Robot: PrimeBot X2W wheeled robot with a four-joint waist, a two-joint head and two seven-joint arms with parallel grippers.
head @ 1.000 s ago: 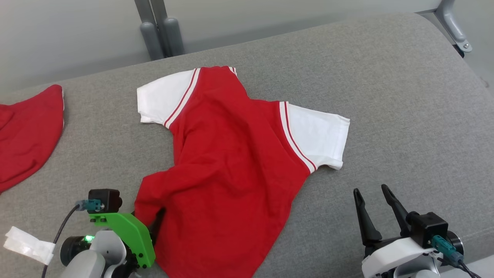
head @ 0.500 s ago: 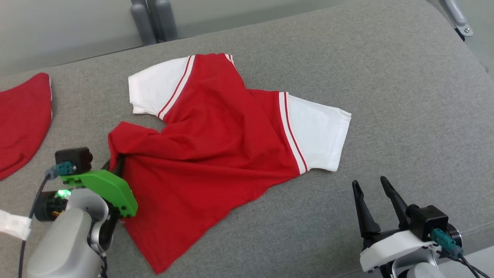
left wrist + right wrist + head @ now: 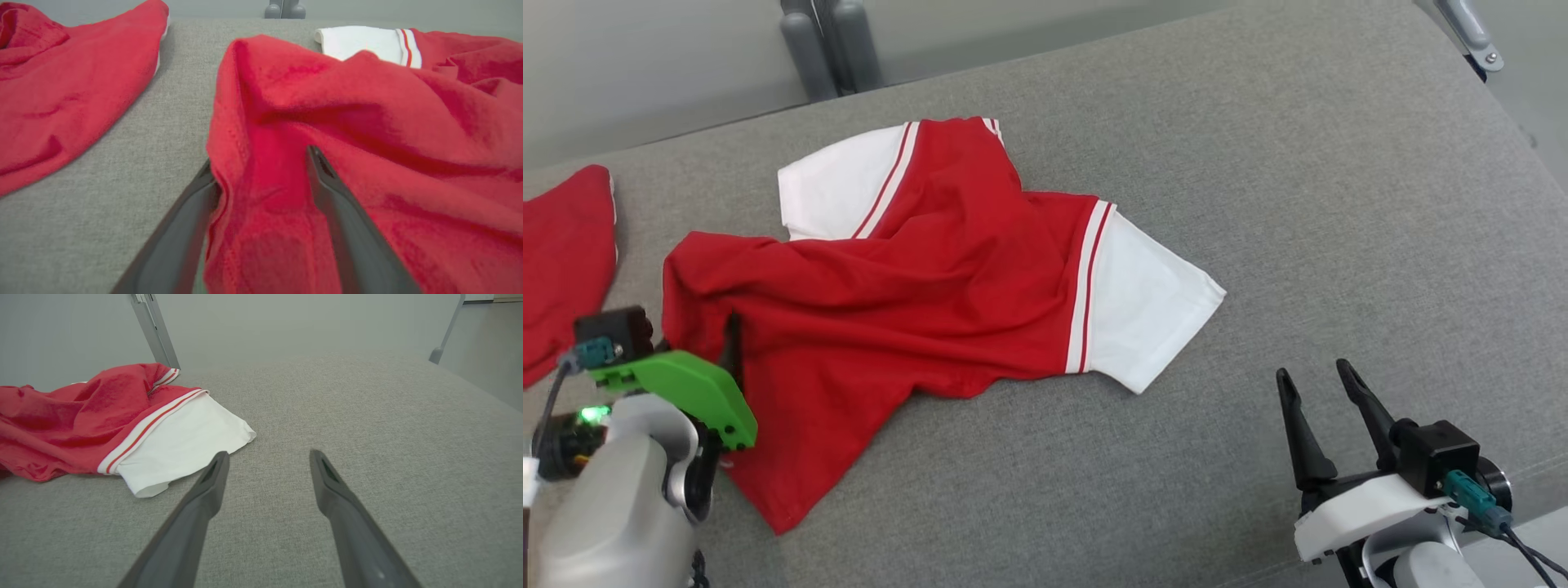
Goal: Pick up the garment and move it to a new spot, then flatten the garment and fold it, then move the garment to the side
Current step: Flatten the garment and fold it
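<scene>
Head view: second red cloth (image 3: 564, 261) near garment (image 3: 915, 286).

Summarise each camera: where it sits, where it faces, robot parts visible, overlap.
Head: on the head, looking down at the cushion and shirt; left gripper and right gripper at bottom corners.
Left wrist: along the left gripper, open, shirt fabric between its fingers.
Right wrist: along the open right gripper, over cushion.
Shared: every view shows the shirt.

open cushion (image 3: 1339, 245) right of garment (image 3: 915, 294), red cloth (image 3: 564, 245) blocking far left
</scene>
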